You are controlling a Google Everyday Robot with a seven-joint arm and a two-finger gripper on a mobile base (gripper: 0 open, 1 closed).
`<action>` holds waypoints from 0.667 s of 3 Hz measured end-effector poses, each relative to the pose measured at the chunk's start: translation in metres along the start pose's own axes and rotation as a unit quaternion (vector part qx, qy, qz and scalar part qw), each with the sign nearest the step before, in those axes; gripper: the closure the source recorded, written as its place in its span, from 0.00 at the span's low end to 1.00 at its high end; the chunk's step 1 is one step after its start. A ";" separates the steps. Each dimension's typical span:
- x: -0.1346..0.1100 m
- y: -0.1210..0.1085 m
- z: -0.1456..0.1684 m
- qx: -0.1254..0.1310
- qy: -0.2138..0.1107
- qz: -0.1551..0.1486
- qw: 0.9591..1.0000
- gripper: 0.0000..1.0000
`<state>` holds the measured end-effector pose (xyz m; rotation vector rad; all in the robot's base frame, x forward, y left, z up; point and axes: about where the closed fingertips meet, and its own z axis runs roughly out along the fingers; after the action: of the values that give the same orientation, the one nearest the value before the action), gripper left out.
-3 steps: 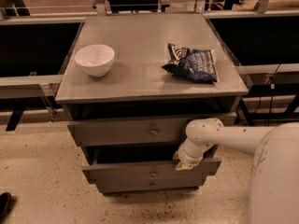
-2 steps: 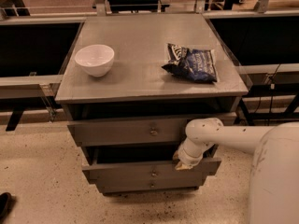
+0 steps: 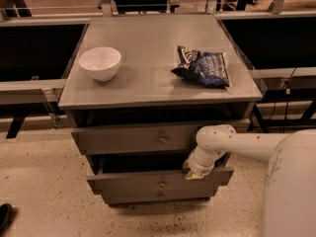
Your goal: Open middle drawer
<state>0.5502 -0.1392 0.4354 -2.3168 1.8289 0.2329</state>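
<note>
Leaving the gripper's jaws aside, nothing is observed to have moved since the earlier frames. The middle drawer (image 3: 133,180) is found partly pulled out below the top drawer (image 3: 123,139). The gripper (image 3: 194,175) is positioned at its upper right edge; its hold cannot be determined. A bowl (image 3: 100,62) is noted on the table (image 3: 148,73).

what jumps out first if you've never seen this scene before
The white robot arm reaches in from the right, with its end effector at the top edge of the middle drawer, right of the brass knob. A dark gap shows above that drawer front. On the grey cabinet top sit a white bowl at the left and a dark blue snack bag at the right.
</note>
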 end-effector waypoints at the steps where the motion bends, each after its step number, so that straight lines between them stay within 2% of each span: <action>1: 0.000 0.000 0.000 0.000 0.000 0.000 1.000 0.39; 2: 0.000 -0.001 -0.001 0.000 0.000 0.000 1.000 0.16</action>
<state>0.5509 -0.1387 0.4361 -2.3169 1.8289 0.2330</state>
